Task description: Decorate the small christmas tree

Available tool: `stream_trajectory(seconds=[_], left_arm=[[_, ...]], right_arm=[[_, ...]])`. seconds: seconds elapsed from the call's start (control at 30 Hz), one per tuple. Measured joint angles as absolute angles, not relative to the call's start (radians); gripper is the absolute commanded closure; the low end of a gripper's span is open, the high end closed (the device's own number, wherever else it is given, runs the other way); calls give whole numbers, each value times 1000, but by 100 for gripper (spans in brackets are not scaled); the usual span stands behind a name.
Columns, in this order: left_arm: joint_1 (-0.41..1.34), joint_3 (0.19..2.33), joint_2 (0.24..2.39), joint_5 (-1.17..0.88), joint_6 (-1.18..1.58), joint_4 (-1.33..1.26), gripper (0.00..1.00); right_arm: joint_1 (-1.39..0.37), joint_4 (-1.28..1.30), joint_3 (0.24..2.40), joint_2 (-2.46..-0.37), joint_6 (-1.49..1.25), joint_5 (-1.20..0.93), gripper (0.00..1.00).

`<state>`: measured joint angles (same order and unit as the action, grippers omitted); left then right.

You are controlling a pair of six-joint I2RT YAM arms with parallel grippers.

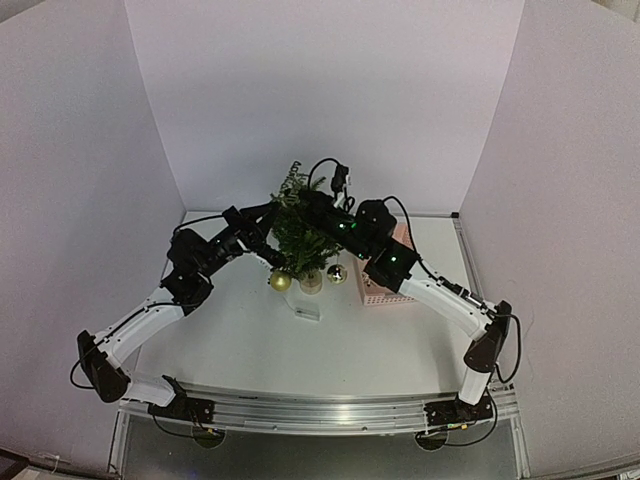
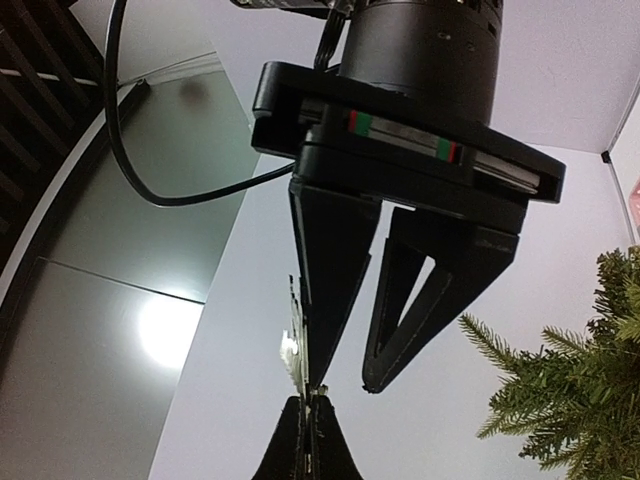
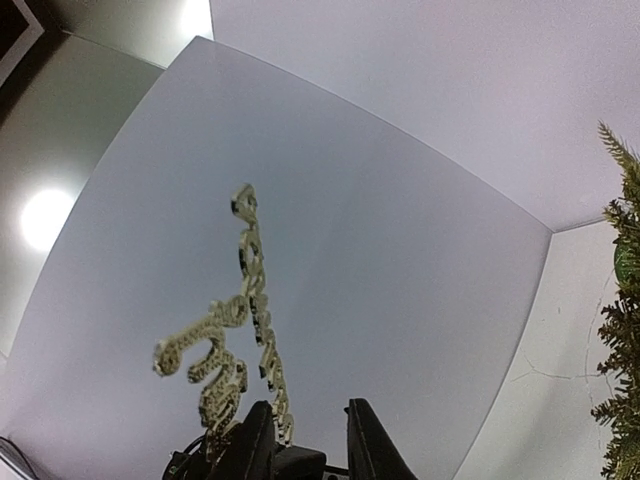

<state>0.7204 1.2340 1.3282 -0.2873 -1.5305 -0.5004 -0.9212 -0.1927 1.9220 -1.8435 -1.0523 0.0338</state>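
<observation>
Left wrist view
Left gripper (image 2: 307,402): own fingers rise from the bottom edge, pressed together at the tips.
Grip: closed on a thin strand (image 2: 298,330), seen edge-on; it cannot be told what it is.
Right gripper (image 2: 345,385): hangs from above with its fingers pointing down at the camera, jaws apart, one tip just beside the left gripper's tips.
Markings: red and green patches on the rail across the right gripper's body; lettering too small to read.
Small christmas tree (image 2: 570,400): branch tips enter at the lower right, apart from both grippers.

Right wrist view
Right gripper (image 3: 310,405): two dark fingers at the bottom edge with a clear gap between them.
Lettering ornament: gold glittery cut-out script running up from beside the left-hand finger, with a loop out to the left.
Small christmas tree (image 3: 625,330): a strip of foliage along the right edge.

Top external view
Left arm (image 1: 200,265): elbow raised, forearm reaching right into the tree's left side.
Right arm (image 1: 420,280): reaching left over the pink basket (image 1: 380,293), wrist at the tree's upper right, green lamps lit.
Small christmas tree (image 1: 298,235): upright at the centre rear of the table (image 1: 300,360), between the arms.
Baubles: gold bauble (image 1: 280,282) and silver bauble (image 1: 337,272) flank the tree's pot (image 1: 311,283).
</observation>
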Motion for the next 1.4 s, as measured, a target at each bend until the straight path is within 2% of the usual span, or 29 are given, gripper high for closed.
stream_trajectory(seconds=[0.43,0.77,0.83,0.93,1.03,1.2,1.4], left_arm=[[720,1300,1371,-236,-1505,-518,100],[720,1449,1378,-115,-1330,-349,100],[720,1518,1385,-93,-1239,-235,100],[715,1640,1399,-79,-1061,-60,100],[708,1760,1400,-92,-834,119,100],[651,1865,1398,-205,-475,354,100],[455,1908,1446,-516,-74,503,100]], right_arm=[[-922,-239,1846,-1839,-1056,46,65],[-921,-239,1771,-1779,-1009,81,57],[-920,-208,1773,-1766,-968,84,53],[-917,-103,1798,-1745,-867,95,35],[-909,26,1833,-1714,-734,103,29],[-867,181,1809,-1599,-568,78,23],[-767,293,1748,-1478,-497,-5,23]])
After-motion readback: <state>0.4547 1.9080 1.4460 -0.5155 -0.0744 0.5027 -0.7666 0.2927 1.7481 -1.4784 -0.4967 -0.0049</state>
